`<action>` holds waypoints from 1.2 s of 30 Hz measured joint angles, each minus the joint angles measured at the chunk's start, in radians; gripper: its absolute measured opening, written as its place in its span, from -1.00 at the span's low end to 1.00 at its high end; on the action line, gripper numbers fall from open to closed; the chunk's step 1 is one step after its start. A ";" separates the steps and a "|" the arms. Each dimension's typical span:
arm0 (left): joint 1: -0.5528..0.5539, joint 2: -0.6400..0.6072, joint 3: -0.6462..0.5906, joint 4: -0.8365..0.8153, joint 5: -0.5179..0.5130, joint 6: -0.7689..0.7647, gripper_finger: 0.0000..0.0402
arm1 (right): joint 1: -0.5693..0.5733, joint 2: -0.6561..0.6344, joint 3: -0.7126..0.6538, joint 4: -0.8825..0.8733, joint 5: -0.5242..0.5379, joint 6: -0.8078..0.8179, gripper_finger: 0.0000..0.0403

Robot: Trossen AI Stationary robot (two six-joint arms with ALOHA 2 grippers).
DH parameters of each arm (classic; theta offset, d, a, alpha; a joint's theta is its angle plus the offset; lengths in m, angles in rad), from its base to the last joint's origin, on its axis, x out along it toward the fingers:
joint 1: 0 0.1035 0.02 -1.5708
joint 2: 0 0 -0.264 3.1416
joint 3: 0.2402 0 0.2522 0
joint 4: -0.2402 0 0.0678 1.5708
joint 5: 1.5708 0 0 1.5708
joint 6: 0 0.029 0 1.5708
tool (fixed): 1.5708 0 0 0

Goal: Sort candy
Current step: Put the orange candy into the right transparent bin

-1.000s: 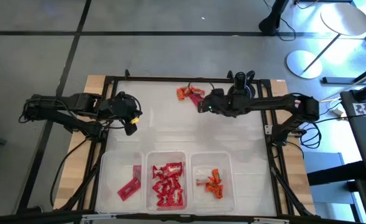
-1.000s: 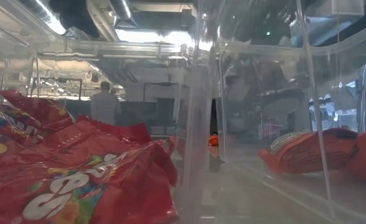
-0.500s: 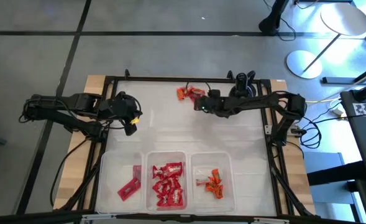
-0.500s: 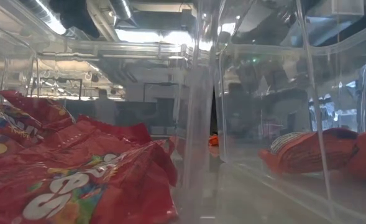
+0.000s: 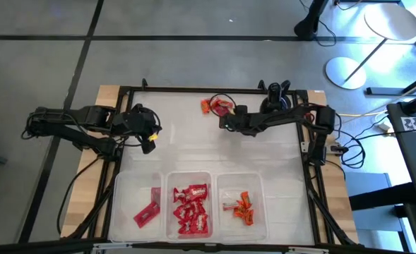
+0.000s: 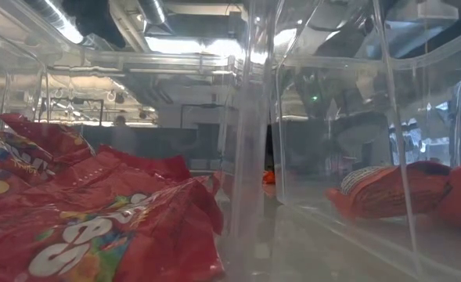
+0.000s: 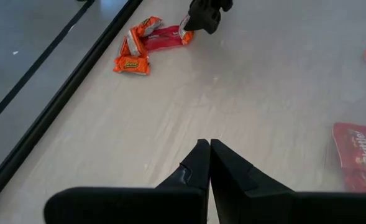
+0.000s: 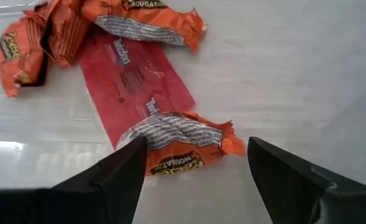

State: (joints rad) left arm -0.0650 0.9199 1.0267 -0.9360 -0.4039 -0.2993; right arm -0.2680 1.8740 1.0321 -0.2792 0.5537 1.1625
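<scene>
A small pile of candy (image 5: 217, 106) lies near the table's far edge: orange pieces (image 8: 139, 18) and a flat red bar (image 8: 136, 81). One orange piece (image 8: 176, 142) lies partly on the bar's near end. My right gripper (image 8: 198, 168) is open and hangs low over this piece, one finger on either side of it, with no touch that I can make out. In the high view the right gripper (image 5: 224, 121) stands just beside the pile. My left gripper (image 5: 151, 146) is shut and holds nothing, up over the table's left part, fingertips together (image 7: 209, 152).
Three clear bins stand along the near edge: the left bin (image 5: 126, 185) holds a flat red bar, the middle bin (image 5: 169, 185) red packets (image 6: 97, 227), the right bin (image 5: 258, 185) orange pieces (image 6: 394, 192). A black frame (image 5: 193, 89) rims the table.
My right gripper has come down toward the candy pile, its arm stretching out lower over the table and tipping a little, and it has stayed open. My left gripper has kept still.
</scene>
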 joint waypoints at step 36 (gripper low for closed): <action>0.000 0.000 0.000 -0.005 0.000 0.070 -0.98 | 0.373 -0.306 0.022 0.167 -0.039 -0.300 -0.99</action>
State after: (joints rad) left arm -0.0647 0.9195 1.0267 -0.9414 -0.4039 -0.2289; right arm 0.1047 1.5678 1.0539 -0.1118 0.5143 0.8621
